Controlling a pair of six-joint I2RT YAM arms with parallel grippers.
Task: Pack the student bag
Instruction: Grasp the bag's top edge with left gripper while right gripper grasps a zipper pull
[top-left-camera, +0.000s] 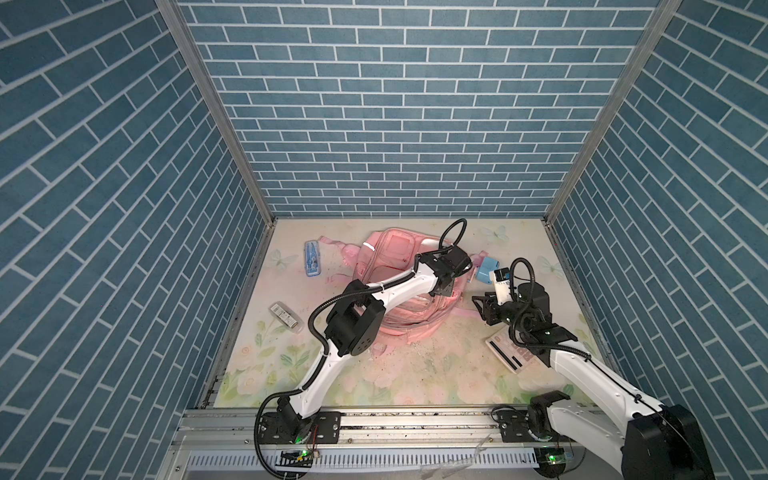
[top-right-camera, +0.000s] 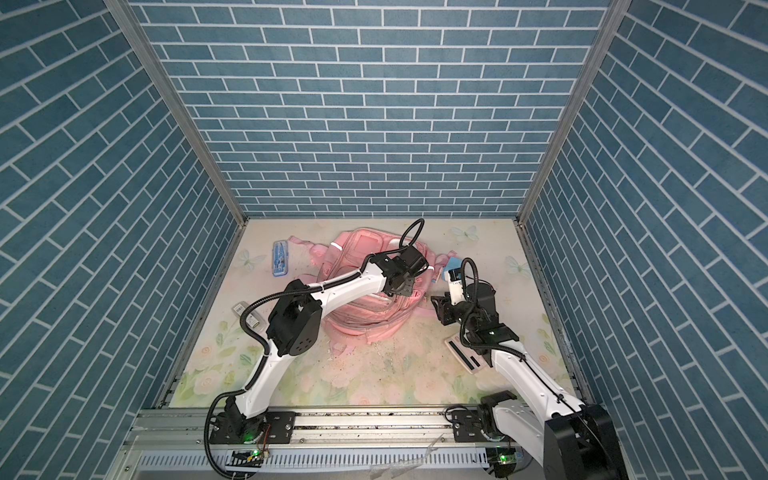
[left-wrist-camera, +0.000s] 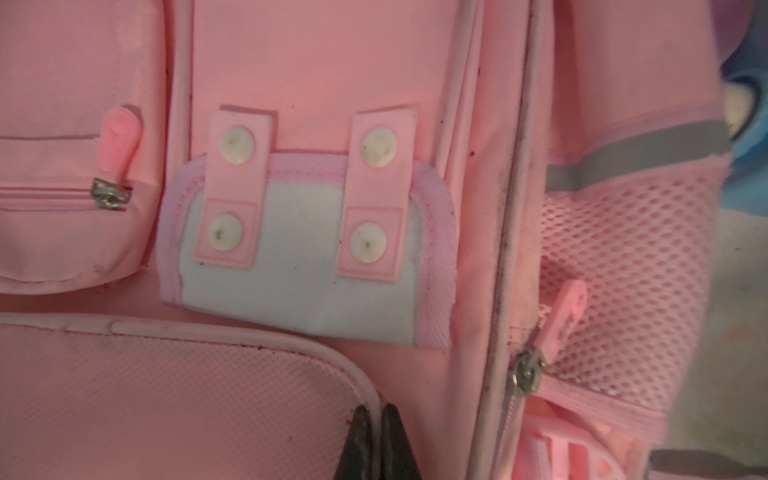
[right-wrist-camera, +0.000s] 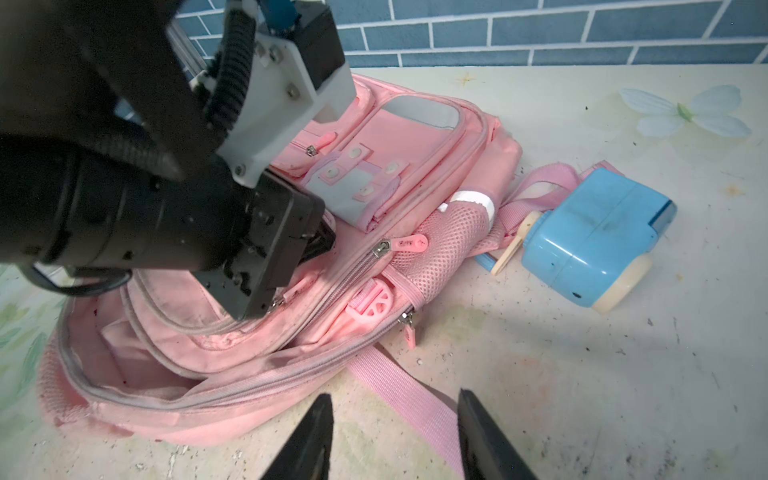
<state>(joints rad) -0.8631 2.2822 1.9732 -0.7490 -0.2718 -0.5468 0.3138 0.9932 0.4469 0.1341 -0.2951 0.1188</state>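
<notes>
The student bag (top-left-camera: 392, 253) (top-right-camera: 361, 249) is a pink backpack lying flat at the back middle of the table. Its main zip gapes open toward the front (right-wrist-camera: 124, 345). My left gripper (left-wrist-camera: 376, 415) is shut on the pale piping at the rim of a front pocket of the bag (left-wrist-camera: 332, 62), with the piping pinched between its fingers. In both top views the left wrist hangs over the bag's right half. My right gripper (right-wrist-camera: 395, 415) (top-left-camera: 482, 303) is open just right of the bag, low over the table, with a pink strap (right-wrist-camera: 399, 386) lying under its fingers.
A blue boxy gadget (right-wrist-camera: 598, 237) (top-left-camera: 487, 270) lies right of the bag by the straps. A blue pencil case (top-left-camera: 312, 258) is at the back left and a clear packet (top-left-camera: 284, 316) at the left edge. A booklet (top-left-camera: 513, 353) lies under the right arm. Blue walls enclose the table.
</notes>
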